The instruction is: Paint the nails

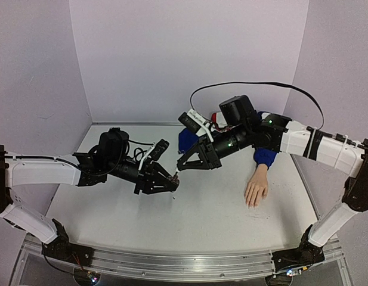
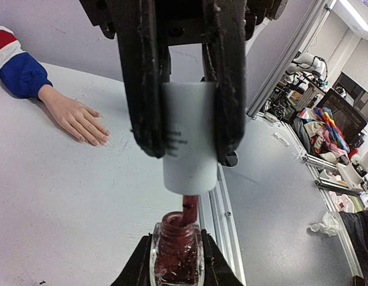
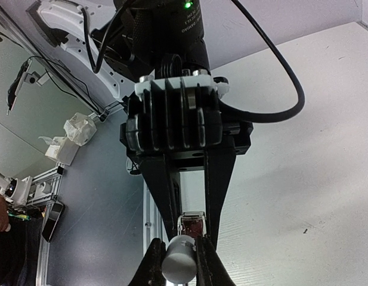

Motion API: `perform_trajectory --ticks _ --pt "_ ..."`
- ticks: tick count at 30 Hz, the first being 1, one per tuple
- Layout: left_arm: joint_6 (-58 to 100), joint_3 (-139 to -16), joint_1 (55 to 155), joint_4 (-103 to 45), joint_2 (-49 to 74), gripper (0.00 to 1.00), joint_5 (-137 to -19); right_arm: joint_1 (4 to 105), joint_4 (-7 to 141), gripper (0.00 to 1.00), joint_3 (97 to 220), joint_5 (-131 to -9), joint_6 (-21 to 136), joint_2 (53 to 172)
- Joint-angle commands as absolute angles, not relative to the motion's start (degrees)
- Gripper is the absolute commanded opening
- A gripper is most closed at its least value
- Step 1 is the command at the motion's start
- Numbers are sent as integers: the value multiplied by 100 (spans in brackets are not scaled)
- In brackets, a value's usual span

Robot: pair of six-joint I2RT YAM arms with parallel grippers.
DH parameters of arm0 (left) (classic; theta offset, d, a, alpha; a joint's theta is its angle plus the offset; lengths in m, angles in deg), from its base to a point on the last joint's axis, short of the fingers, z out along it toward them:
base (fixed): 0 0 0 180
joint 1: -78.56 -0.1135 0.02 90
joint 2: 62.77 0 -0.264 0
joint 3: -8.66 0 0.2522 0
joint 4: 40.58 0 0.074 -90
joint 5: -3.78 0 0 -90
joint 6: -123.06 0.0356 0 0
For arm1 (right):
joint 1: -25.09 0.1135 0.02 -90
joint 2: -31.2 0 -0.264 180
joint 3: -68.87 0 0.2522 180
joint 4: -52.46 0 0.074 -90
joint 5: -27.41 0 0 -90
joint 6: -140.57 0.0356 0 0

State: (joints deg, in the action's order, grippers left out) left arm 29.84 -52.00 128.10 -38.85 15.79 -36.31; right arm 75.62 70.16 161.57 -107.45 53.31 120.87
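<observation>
My left gripper [image 1: 170,182] is shut on a small glass bottle of dark red polish [image 2: 176,253], held upright by its sides. My right gripper [image 1: 182,168] is shut on the bottle's white cap [image 2: 189,137], lifted just above the neck. The red brush stem [image 2: 189,211] still dips into the open neck. In the right wrist view the cap [image 3: 179,260] sits between my fingers with the bottle [image 3: 192,223] behind it. The mannequin hand [image 1: 256,189] with its blue sleeve [image 1: 266,156] lies palm down to the right. Its nails [image 2: 103,140] are tiny and look bare.
An aluminium rail [image 1: 172,262] runs along the table's near edge. A blue object [image 1: 185,140] and a red and white one [image 1: 217,119] sit behind the right arm near the back wall. A black cable [image 1: 255,85] loops over that arm.
</observation>
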Motion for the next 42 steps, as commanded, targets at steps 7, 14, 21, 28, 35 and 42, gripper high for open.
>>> perform_trajectory --ticks 7,14,21,28,35,42 --pt "2981 -5491 12783 -4105 1523 0 -3566 7560 6676 0 16056 -10654 5388 11675" --pt "3032 -5409 12778 -4098 1454 0 -3829 7560 6407 0 15984 -10684 5620 11499" --pt "3065 -5263 12766 -4096 1369 0 -4225 7535 6261 0 15830 -9793 6045 11174" --pt "3188 -5073 12761 -4088 1003 0 -5196 6904 6684 0 14929 -7791 6716 10374" --pt "3250 -5223 12760 -4088 949 0 -6215 6843 8477 0 14545 -5522 7906 10335" --pt "3228 -5438 12762 -4087 1038 0 -6481 6843 8489 0 13533 -5095 8497 10070"
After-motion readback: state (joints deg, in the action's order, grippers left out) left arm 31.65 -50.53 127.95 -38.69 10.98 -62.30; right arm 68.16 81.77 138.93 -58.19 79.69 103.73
